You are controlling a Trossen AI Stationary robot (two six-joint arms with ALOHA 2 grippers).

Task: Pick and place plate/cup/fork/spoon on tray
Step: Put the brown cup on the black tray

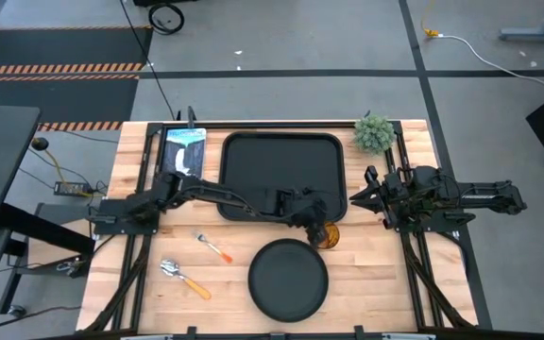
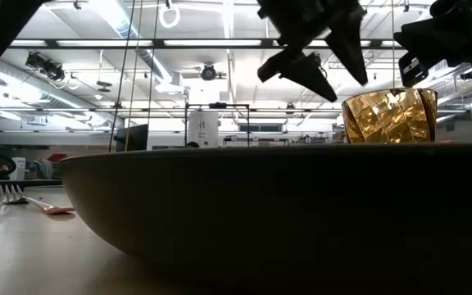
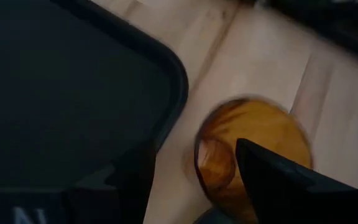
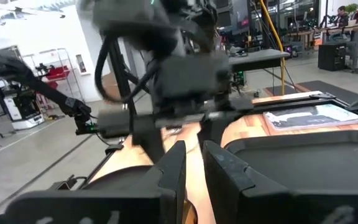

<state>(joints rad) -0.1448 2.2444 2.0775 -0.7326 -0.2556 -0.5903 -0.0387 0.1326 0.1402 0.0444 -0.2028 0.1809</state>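
The amber cup (image 1: 326, 235) stands upright on the wood just off the tray's near right corner; it also shows in the low view (image 2: 388, 115) and the left wrist view (image 3: 253, 146). My left gripper (image 1: 313, 217) is open just above it and a little to its left, its fingertips (image 2: 326, 88) above the rim, touching nothing. The black tray (image 1: 281, 142) lies at the far middle. The round black plate (image 1: 288, 279) lies near the front edge. The fork (image 1: 213, 246) and the spoon (image 1: 185, 278) lie on the wood at the left. My right gripper (image 1: 355, 199) is nearly closed and empty at the tray's right side.
A small green plant (image 1: 374, 133) stands at the far right corner. A blue-white picture card (image 1: 184, 151) lies left of the tray. The plate's rim (image 2: 260, 156) fills the front of the low view. Bare wood lies between the plate and the fork.
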